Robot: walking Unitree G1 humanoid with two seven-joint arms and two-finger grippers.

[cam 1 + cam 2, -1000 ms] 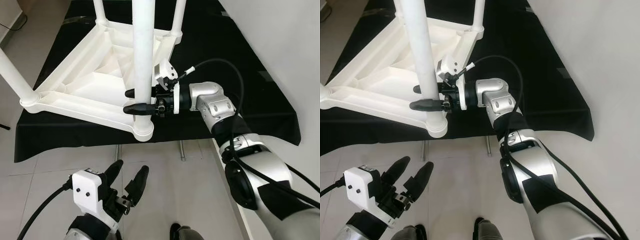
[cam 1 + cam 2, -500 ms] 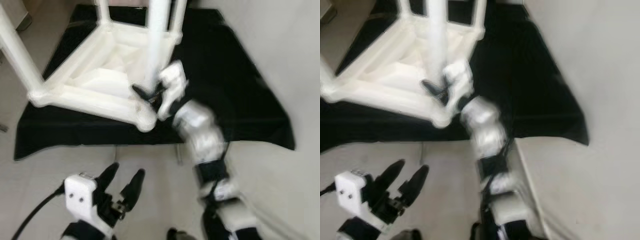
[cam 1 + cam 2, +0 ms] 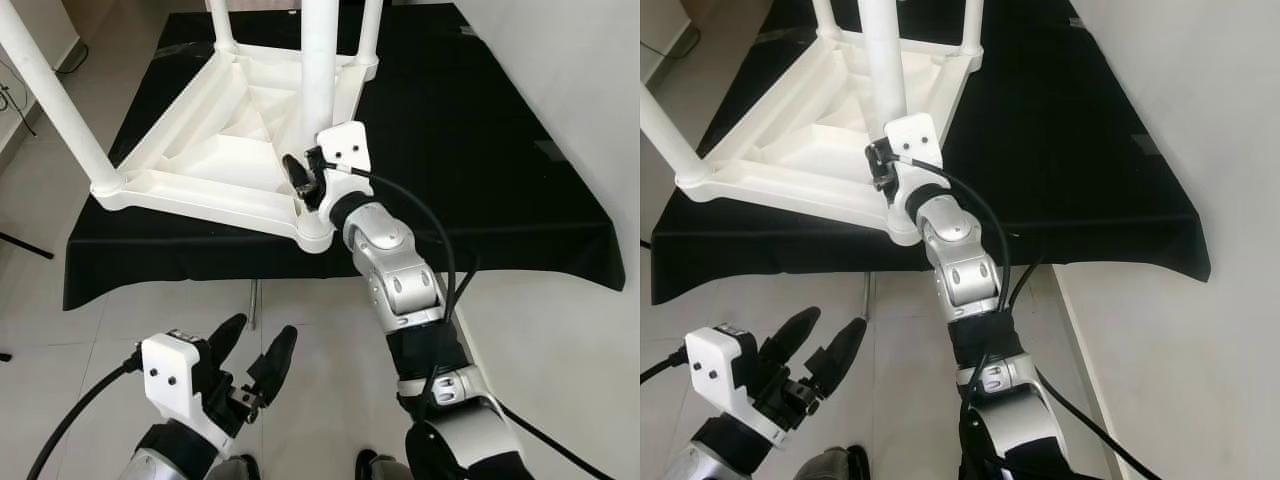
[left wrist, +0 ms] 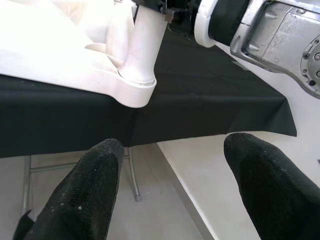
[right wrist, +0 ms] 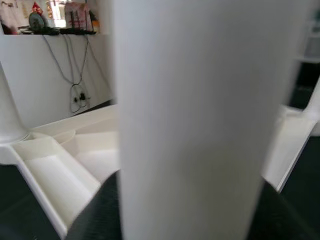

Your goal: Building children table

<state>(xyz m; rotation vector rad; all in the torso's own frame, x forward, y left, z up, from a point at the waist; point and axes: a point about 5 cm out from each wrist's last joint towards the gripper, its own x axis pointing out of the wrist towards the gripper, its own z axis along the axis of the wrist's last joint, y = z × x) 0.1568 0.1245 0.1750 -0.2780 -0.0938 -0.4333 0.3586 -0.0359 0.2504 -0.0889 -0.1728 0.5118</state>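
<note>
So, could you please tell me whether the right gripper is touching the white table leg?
Touching: in the right wrist view the table leg sits between the right gripper's two black fingers, pressed against both.

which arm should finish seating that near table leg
Right. The right gripper is around the near leg just above its corner socket on the upturned table. The left gripper is held open, in front of the black-covered table's near edge.

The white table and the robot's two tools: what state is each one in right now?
Children's table: upside down on the black cloth, legs pointing up.
Near corner leg: upright in its socket.
Right tool: shut on the near corner leg, low down by the socket.
Left tool: open, holding nothing, in front of the black cloth's near edge.
</note>
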